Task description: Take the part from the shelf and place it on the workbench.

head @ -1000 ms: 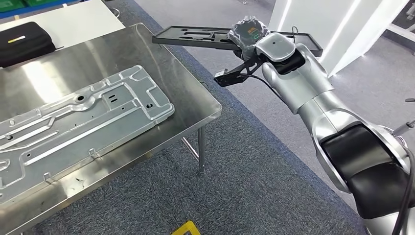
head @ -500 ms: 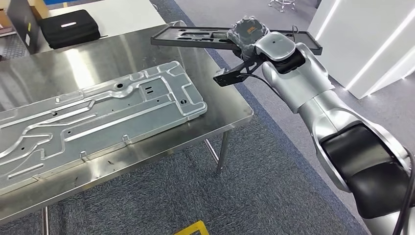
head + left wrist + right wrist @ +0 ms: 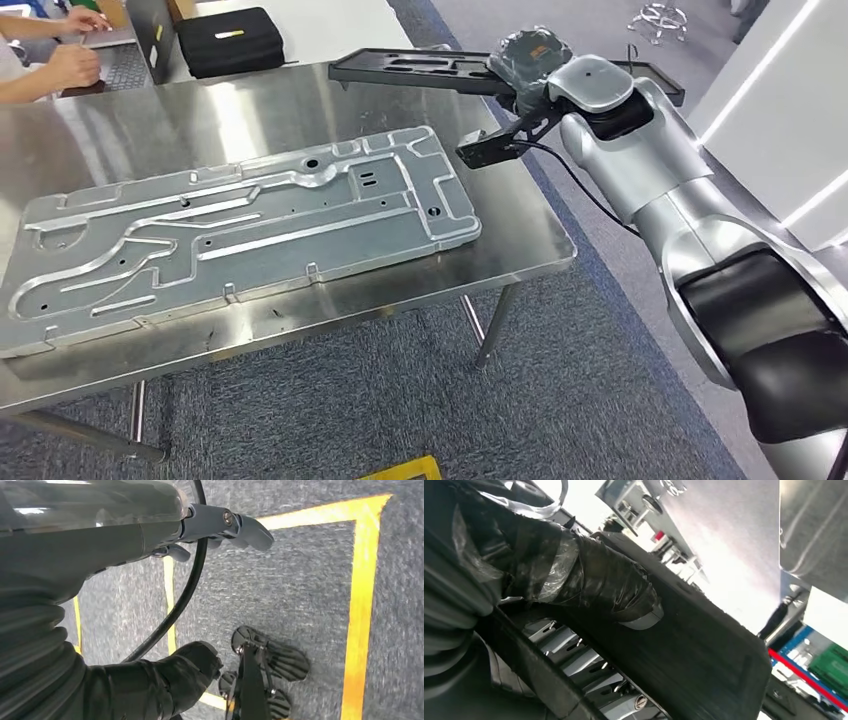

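Observation:
My right hand (image 3: pixel 530 58) grips a long flat black part (image 3: pixel 420 73), held level above the far right corner of the steel workbench (image 3: pixel 520 225). In the right wrist view the thumb (image 3: pixel 624 592) presses on the part's dark underside. A large stamped silver metal panel (image 3: pixel 240 225) lies flat on the workbench. My left hand (image 3: pixel 220 527) hangs over the grey carpet, fingers apart and holding nothing.
A black case (image 3: pixel 232 40) lies on a white table behind the workbench. A person's hands (image 3: pixel 70 60) work at a laptop at the far left. Yellow floor tape (image 3: pixel 360 610) marks the carpet. White panels (image 3: pixel 780 120) stand to the right.
The camera has turned: the workbench and silver panel have shifted right in the picture and more of the far table and a person have appeared. My right hand keeps holding the black part.

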Motion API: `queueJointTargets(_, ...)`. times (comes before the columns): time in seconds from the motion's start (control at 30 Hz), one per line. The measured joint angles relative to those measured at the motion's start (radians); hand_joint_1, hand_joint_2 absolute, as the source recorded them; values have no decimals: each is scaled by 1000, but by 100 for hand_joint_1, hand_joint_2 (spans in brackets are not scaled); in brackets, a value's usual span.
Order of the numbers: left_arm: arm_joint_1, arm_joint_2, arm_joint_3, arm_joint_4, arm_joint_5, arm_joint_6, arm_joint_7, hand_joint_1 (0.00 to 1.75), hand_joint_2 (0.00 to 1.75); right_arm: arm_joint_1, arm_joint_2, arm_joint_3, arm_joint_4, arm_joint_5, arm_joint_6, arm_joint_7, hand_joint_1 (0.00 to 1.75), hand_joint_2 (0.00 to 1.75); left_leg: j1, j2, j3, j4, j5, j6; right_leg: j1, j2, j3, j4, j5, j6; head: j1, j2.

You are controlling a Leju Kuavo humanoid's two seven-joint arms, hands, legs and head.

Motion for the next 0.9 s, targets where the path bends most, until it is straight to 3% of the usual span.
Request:
queueJointTargets(0.07,4,1,4,0,-5,1,0,0,175,-1,-3,4,-4,-7,1,-1,175,175,-1,-5,-1,-5,2,-10,-5,-25,11,-17,4,1,2,0)
queueJointTargets(0.13,6,2,7,0,-11,2,0,0,175,-1,-6,6,-10,-14,0,-3,175,175,-6,60,-17,29,-24,-17,-13,-50,27,-39,12,2,-1,0)
queueJointTargets(0.2,4,0,11,0,-17,1,-1,0,175,0,-14,8,-13,-22,-3,-3,175,175,-2,128,-66,137,-84,-26,-11,-76,34,-44,11,-1,-5,0)
queueJointTargets(0.27,3,0,16,0,-23,0,-4,0,175,12,-22,10,-13,-29,-9,-2,175,175,7,137,-114,241,-121,-35,-11,-102,34,-41,7,-1,-4,0)
queueJointTargets(0.3,3,1,18,0,-26,0,-5,0,175,22,-24,11,-13,-33,-13,-2,175,175,9,138,-116,249,-116,-40,-11,-113,33,-39,5,1,-5,0)
queueJointTargets(0.33,3,1,19,0,-29,1,-6,0,175,34,-26,12,-13,-37,-19,-2,175,175,11,141,-97,218,-93,-43,-12,-123,33,-35,1,5,-5,0)
queueJointTargets(0.4,3,3,20,0,-32,1,-6,0,175,52,-30,12,-13,-43,-33,0,175,175,8,165,-27,92,-42,-43,-12,-143,32,-20,-11,16,-5,0)
queueJointTargets(0.47,1,3,20,0,-34,2,-8,0,175,60,-37,12,-13,-45,-43,2,175,175,2,179,10,17,-25,-30,-7,-160,28,-5,-22,29,-3,0)
queueJointTargets(0.57,2,2,21,0,-39,2,-9,0,175,67,-41,12,-13,-46,-50,2,175,175,-1,154,9,12,-26,-7,-6,-180,32,-4,-28,42,-1,0)
queueJointTargets(0.63,1,2,22,0,-42,5,-9,0,175,74,-41,13,-13,-47,-60,2,175,175,3,135,11,5,-21,5,-13,-150,22,26,-55,50,-1,0)
queueJointTargets(0.7,-1,1,23,0,-45,7,-9,0,175,89,-44,13,-11,-47,-78,3,175,175,4,115,12,2,-18,12,-18,-96,-27,133,-114,54,-1,0)
queueJointTargets(0.77,-3,1,25,0,-49,10,-9,0,175,115,-46,13,-9,-48,-95,5,175,175,2,90,13,2,-18,14,-18,-74,-89,249,-152,54,-1,0)
queueJointTargets(0.8,-3,1,26,0,-50,12,-9,0,175,130,-46,12,-7,-49,-101,6,175,175,0,77,13,3,-18,14,-18,-70,-104,268,-146,52,-1,0)
queueJointTargets(0.83,-3,1,27,0,-51,15,-9,0,175,145,-45,12,-7,-50,-107,7,175,175,-1,64,14,3,-18,14,-17,-67,-99,245,-120,47,-1,0)
queueJointTargets(0.9,-3,-1,27,0,-54,19,-9,0,175,168,-42,10,-6,-54,-122,13,175,175,-2,38,15,4,-18,14,-14,-38,-49,120,-46,30,-1,0)
